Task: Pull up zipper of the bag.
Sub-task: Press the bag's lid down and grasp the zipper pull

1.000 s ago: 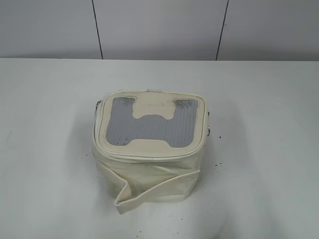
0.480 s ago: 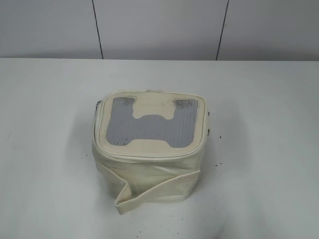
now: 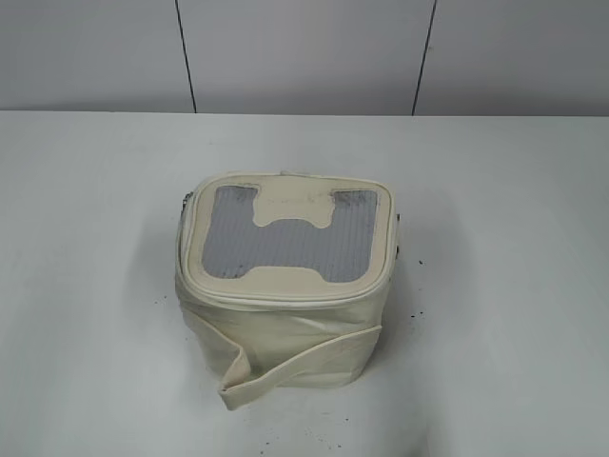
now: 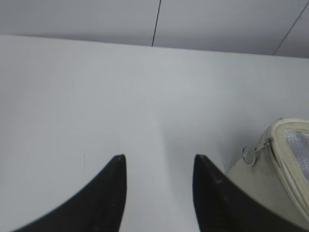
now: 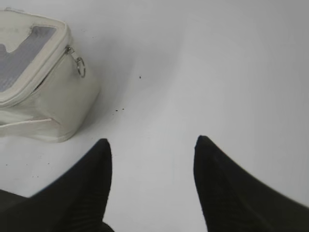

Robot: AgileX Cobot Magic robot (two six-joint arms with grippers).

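Note:
A cream box-shaped bag (image 3: 285,295) with a grey mesh lid stands in the middle of the white table. A zipper runs round the lid rim. A metal ring pull (image 4: 249,154) hangs at its left corner, and another ring pull (image 5: 80,66) hangs at its right corner. My left gripper (image 4: 159,162) is open and empty, over bare table to the left of the bag (image 4: 280,179). My right gripper (image 5: 152,145) is open and empty, over bare table to the right of the bag (image 5: 43,92). Neither gripper shows in the exterior view.
The white table (image 3: 495,238) runs to a grey panelled wall (image 3: 304,52) at the back. A loose cream strap (image 3: 285,371) hangs across the bag's front side. Small dark specks (image 3: 411,314) lie on the table by the bag's right side.

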